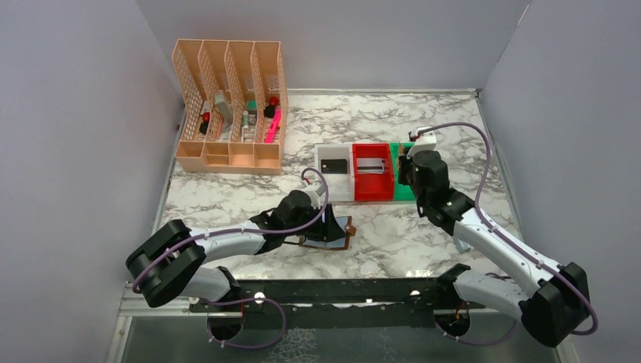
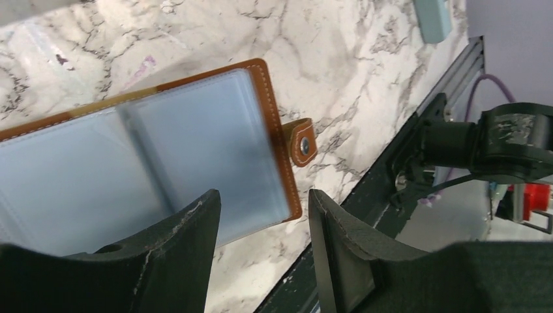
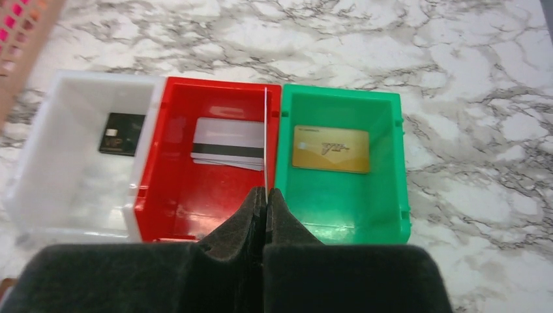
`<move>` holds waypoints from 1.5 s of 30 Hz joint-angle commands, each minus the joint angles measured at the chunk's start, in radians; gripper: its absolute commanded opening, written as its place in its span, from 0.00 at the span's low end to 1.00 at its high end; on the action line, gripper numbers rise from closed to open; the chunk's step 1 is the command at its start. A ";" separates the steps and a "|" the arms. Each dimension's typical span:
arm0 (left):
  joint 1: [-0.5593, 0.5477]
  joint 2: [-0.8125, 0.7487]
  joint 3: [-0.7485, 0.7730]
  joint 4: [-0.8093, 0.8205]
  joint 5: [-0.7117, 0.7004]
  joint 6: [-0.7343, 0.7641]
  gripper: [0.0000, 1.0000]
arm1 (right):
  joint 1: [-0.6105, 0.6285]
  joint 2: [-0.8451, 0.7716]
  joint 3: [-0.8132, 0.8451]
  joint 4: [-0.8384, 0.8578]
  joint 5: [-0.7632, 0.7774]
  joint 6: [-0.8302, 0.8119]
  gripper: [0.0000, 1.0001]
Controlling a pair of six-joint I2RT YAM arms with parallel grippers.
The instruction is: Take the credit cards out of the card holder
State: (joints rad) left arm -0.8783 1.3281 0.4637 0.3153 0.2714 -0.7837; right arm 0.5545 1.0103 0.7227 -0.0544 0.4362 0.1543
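Observation:
The brown card holder [image 1: 337, 236] lies open on the marble, its pale blue-grey pockets [image 2: 195, 143] up and its snap tab [image 2: 301, 142] at the right edge. My left gripper [image 2: 264, 199] is open and empty just above its right panel, and also shows in the top view [image 1: 326, 219]. My right gripper [image 3: 266, 192] is shut on a thin card [image 3: 266, 137] seen edge-on, over the wall between the red and green bins. A black card [image 3: 122, 134] lies in the white bin, silvery-white cards [image 3: 228, 143] in the red bin, and a gold card [image 3: 331, 149] in the green bin.
The white bin [image 3: 39, 163], red bin [image 3: 163, 195] and green bin [image 3: 391, 195] stand side by side mid-table. A peach desk organizer [image 1: 230, 151] stands at the back left. A light-blue block [image 2: 432, 18] lies well to the right of the holder. A black rail [image 1: 325, 291] runs along the near edge.

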 commanded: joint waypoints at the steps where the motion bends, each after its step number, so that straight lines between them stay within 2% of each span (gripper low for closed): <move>1: -0.007 0.008 0.029 -0.109 -0.066 0.074 0.55 | -0.052 0.073 0.021 0.057 0.007 -0.095 0.01; 4: -0.010 -0.001 0.014 -0.104 -0.071 0.072 0.55 | -0.118 0.133 0.032 0.048 -0.047 -0.076 0.01; 9: -0.010 -0.030 -0.002 -0.113 -0.083 0.079 0.55 | -0.165 0.197 0.037 0.042 0.000 -0.074 0.01; 19: -0.011 -0.035 0.013 -0.116 -0.070 0.082 0.55 | -0.182 0.339 0.090 -0.002 -0.237 0.002 0.01; 24: -0.009 -0.061 0.005 -0.100 -0.092 0.060 0.56 | -0.182 0.353 0.087 0.013 -0.418 -0.008 0.01; 36: -0.010 -0.103 0.025 -0.217 -0.221 0.055 0.57 | -0.181 0.387 0.099 0.021 -0.557 0.036 0.01; 39: -0.009 -0.122 0.015 -0.232 -0.242 0.050 0.57 | -0.182 0.377 0.099 0.021 -0.554 0.012 0.01; 41: -0.009 -0.131 0.009 -0.234 -0.247 0.047 0.57 | -0.182 0.367 0.093 0.028 -0.471 -0.018 0.01; 45: -0.010 -0.126 0.006 -0.232 -0.236 0.050 0.57 | -0.182 0.367 0.078 0.086 -0.291 -0.176 0.01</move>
State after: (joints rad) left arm -0.8848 1.2152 0.4675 0.0940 0.0612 -0.7284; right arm 0.3676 1.3895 0.7940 -0.0448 -0.0154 0.1238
